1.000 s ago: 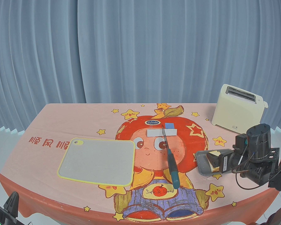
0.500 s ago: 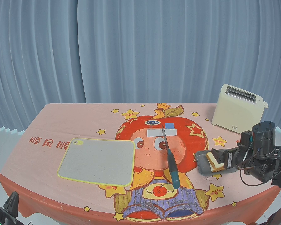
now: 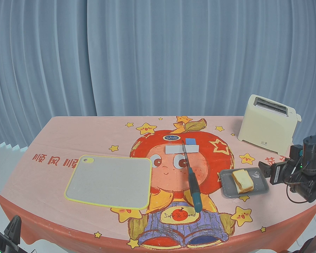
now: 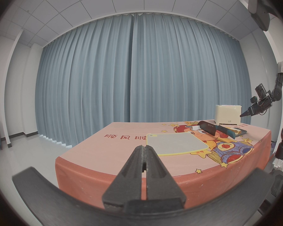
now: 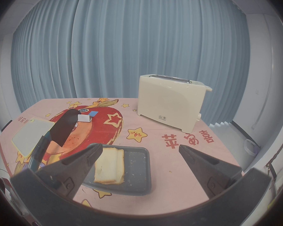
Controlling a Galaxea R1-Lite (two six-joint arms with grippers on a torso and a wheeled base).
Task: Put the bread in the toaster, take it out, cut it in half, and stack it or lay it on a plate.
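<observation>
Sliced bread [image 3: 242, 180] lies on a grey tray-like plate [image 3: 259, 181] near the table's right front. Just right of the plate, my right gripper [image 3: 267, 173] is open and holds nothing. In the right wrist view its fingers [image 5: 85, 162] spread wide, with the bread [image 5: 110, 165] and the plate [image 5: 138, 173] ahead of my right gripper [image 5: 140, 148]. A cream toaster [image 3: 268, 123] stands at the back right, its slots empty. My left gripper [image 4: 145, 148] is shut on nothing, low off the table's left front corner [image 3: 10, 229].
A knife with a teal handle [image 3: 193, 180] lies mid-table, its blade tip resting on a small white block [image 3: 182, 149]. A grey cutting board with a yellow rim [image 3: 109, 181] lies on the left. The table's front edge runs close to the plate.
My right gripper let go of the bread and pulled back to the right, away from the plate. The bread now lies flat on the plate. The left arm stayed still.
</observation>
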